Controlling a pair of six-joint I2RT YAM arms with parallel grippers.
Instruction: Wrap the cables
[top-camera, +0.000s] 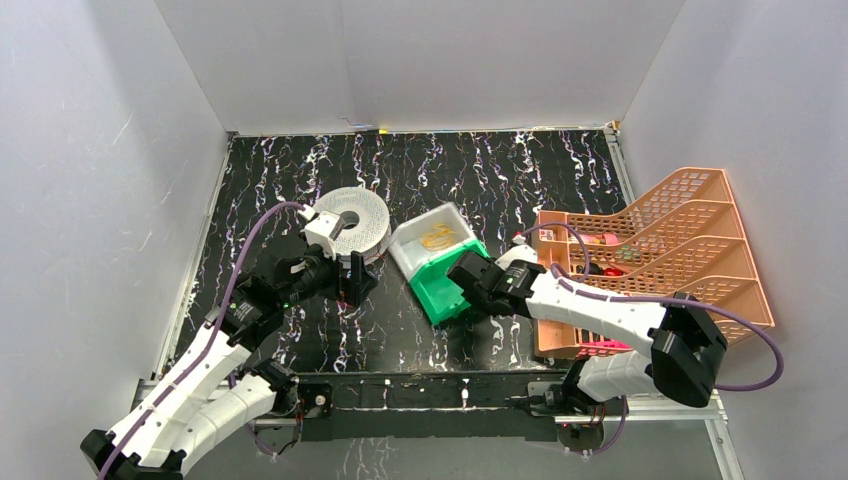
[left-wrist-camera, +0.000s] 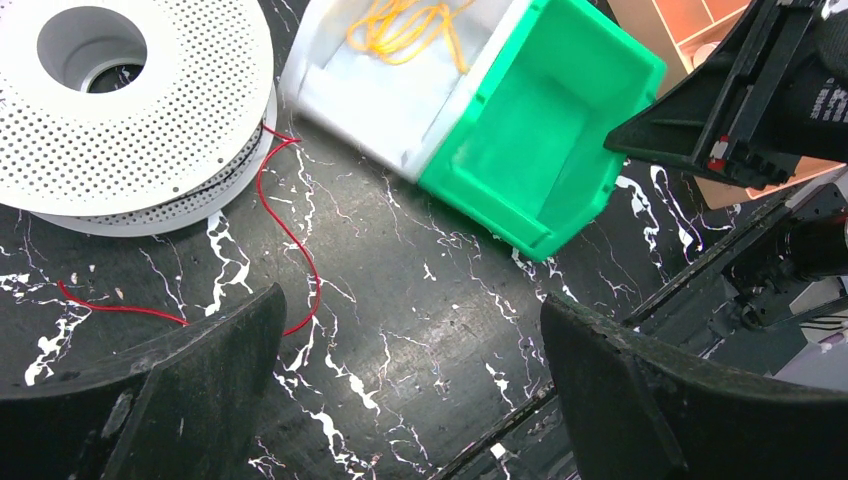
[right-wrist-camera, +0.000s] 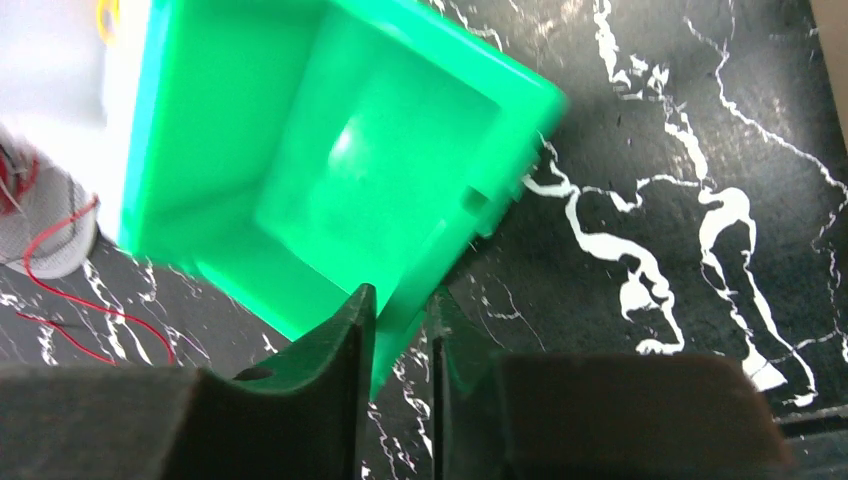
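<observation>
A white perforated spool (top-camera: 352, 222) lies flat on the black marbled table; it also shows in the left wrist view (left-wrist-camera: 130, 110). A thin red cable (left-wrist-camera: 290, 235) runs out from under the spool and loops loose over the table, also seen in the right wrist view (right-wrist-camera: 80, 300). A yellow-orange cable (left-wrist-camera: 405, 25) lies bunched in a white bin (left-wrist-camera: 390, 95). My left gripper (left-wrist-camera: 410, 300) is open and empty, just in front of the spool, with the red loop beside its left finger. My right gripper (right-wrist-camera: 400, 300) is shut on the wall of a green bin (right-wrist-camera: 330, 160).
The green bin (top-camera: 440, 285) sits against the white bin (top-camera: 415, 255) mid-table, between the two grippers. An orange mesh tiered rack (top-camera: 680, 240) with small items in it stands at the right, behind my right arm. Grey walls enclose the table.
</observation>
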